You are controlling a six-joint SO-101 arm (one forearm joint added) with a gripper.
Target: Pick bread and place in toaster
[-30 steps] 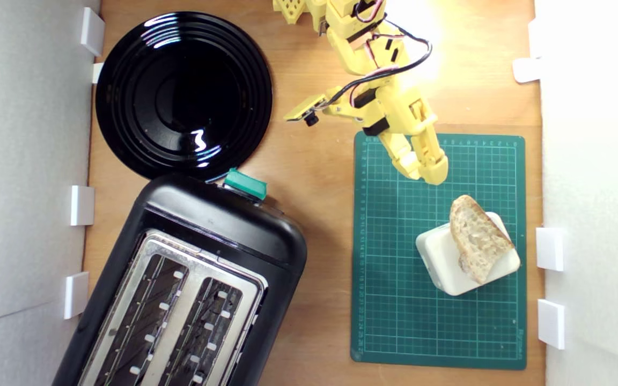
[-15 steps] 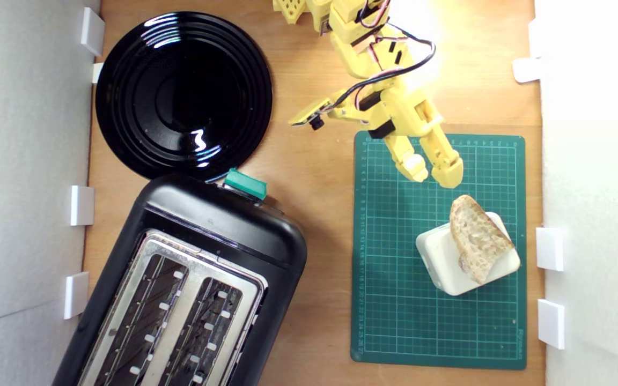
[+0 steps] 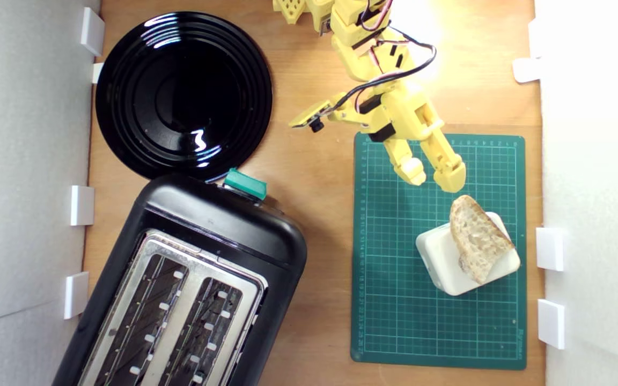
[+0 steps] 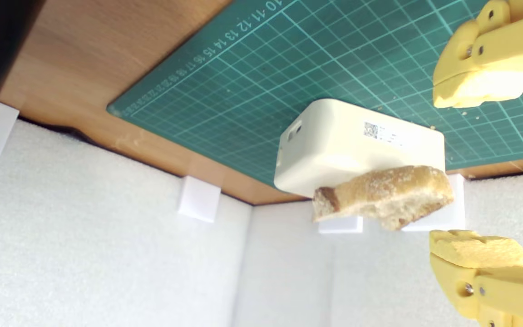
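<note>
Your arm came in from the top edge of the exterior view, yellow, bent down over the table, with black cable looping off its side. The wrist camera stuck out toward the exterior view's left.

Your claw hung over the upper end of the green cutting mat, jaws parted and holding nothing. The fingertips stood just short of the bread, apart from it. In the wrist view the bread sat between the two tips, further out.

The table was pale wood, walled on both sides with white foam panels carrying small white clips.

The toaster lay at the lower left of the exterior view, glossy black, silver top, both slots showing, green lever knob at its upper end. It stood well apart from the bread.

A round black plate sat just above the toaster in that view, its rim passing behind the toaster's end.

The bread rested on a cream block on the mat, crust toward the claw, one edge overhanging the block.
</note>
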